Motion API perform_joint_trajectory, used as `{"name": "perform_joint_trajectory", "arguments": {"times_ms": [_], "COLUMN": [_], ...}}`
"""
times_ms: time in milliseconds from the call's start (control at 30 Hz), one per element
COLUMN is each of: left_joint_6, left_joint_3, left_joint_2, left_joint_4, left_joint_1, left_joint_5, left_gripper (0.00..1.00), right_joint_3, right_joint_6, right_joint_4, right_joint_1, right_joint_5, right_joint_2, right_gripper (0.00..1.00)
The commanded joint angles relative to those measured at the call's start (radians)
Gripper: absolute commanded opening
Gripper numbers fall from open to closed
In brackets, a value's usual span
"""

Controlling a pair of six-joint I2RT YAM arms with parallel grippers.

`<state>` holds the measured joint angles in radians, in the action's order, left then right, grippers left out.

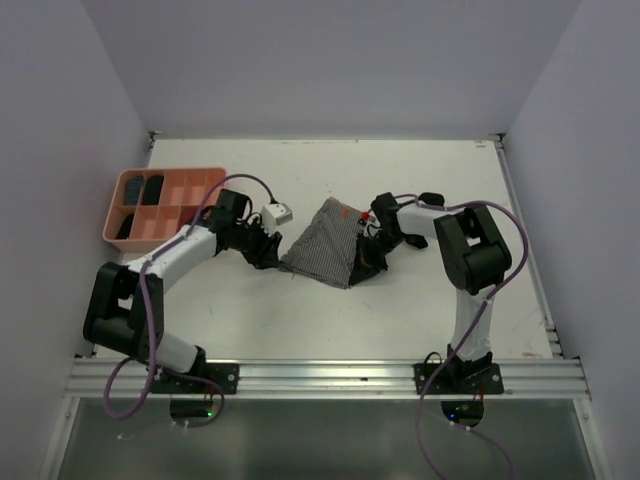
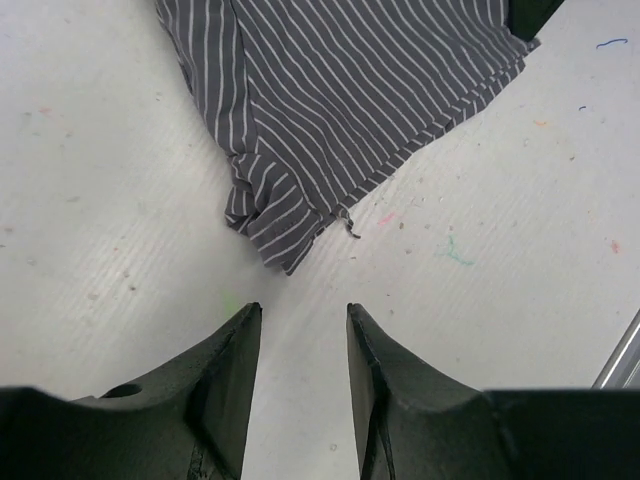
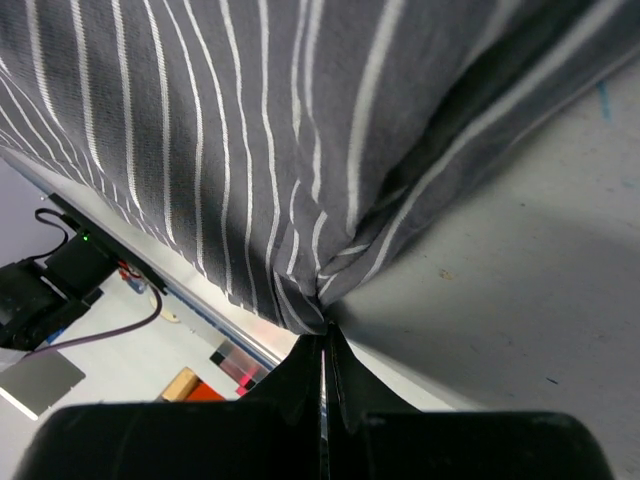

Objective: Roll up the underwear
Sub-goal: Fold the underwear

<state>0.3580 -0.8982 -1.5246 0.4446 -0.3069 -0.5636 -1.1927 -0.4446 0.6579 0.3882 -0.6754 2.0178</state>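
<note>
Pinching 1 edge of the underwear [image 1: 322,248] mid table [image 1: 300,325], the right gripper [image 3: 322,335] likely anchors it. The left gripper [image 2: 302,312] is moving, parted and empty, just beside a corner.

I see a salmon-pink plastic compartment tray [image 1: 165,172] at the far left of the white bench [image 1: 300,320], whose surface carries small coloured flecks.

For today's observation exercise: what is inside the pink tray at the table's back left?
Dark items sit in the tray's left compartments; the rest look bare. The left arm covers its near right corner.
</note>
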Motion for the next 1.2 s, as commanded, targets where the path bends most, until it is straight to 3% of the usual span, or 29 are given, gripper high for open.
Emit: {"name": "perform_joint_trajectory", "arguments": {"times_ms": [0,100,200,267,400,467,533,633,700,867,1033,1167], "left_joint_6": [0.056,0.023,-0.138,-0.204,-0.402,-0.432,-0.459,-0.432,-0.389,-0.312,-0.194,-0.043], "left_joint_3": [-0.053,-0.088,-0.099,-0.113,-0.084,-0.08,-0.079,-0.093,-0.103,-0.143,-0.192,-0.26], "left_joint_2": [0.104,0.135,0.077,0.012,-0.118,-0.156,-0.241,-0.302,-0.341,-0.376,-0.411,-0.45], "left_joint_4": [0.095,0.079,-0.047,-0.102,-0.335,-0.382,-0.395,-0.353,-0.304,-0.207,-0.11,0.005], "left_joint_1": [0.026,0.037,0.034,0.022,0.006,-0.003,-0.011,-0.009,-0.006,-0.006,-0.003,0.0], "left_joint_5": [0.013,-0.119,-0.298,-0.367,-0.406,-0.391,-0.374,-0.323,-0.28,-0.211,-0.13,-0.075], "left_gripper": [0.43,0.43,0.39,0.36,0.33,0.32,0.3,0.3,0.29,0.27,0.27,0.27], "right_joint_3": [-0.022,-0.015,-0.018,-0.03,-0.088,-0.131,-0.244,-0.297,-0.342,-0.597,-0.673,-0.61], "right_joint_6": [-0.003,-0.009,-0.006,0.009,0.076,0.148,0.272,0.316,0.275,0.258,0.251,0.262], "right_joint_4": [-0.011,-0.017,-0.014,0.008,0.078,0.168,0.248,0.223,0.096,0.095,0.059,0.016], "right_joint_1": [0.006,0.011,0.014,0.014,0.014,0.009,-0.005,-0.047,-0.072,-0.071,-0.08,-0.113], "right_joint_5": [-0.004,-0.013,-0.015,-0.016,-0.018,-0.019,-0.023,-0.009,-0.024,-0.082,-0.056,-0.032], "right_joint_2": [0.007,-0.001,-0.019,-0.031,-0.062,-0.064,-0.079,-0.14,-0.14,0.106,0.277,0.344], "right_gripper": [0.0,0.0,0.01,0.14,0.34,0.36,0.29,0.28,0.32,0.28,0.26,0.23]}}
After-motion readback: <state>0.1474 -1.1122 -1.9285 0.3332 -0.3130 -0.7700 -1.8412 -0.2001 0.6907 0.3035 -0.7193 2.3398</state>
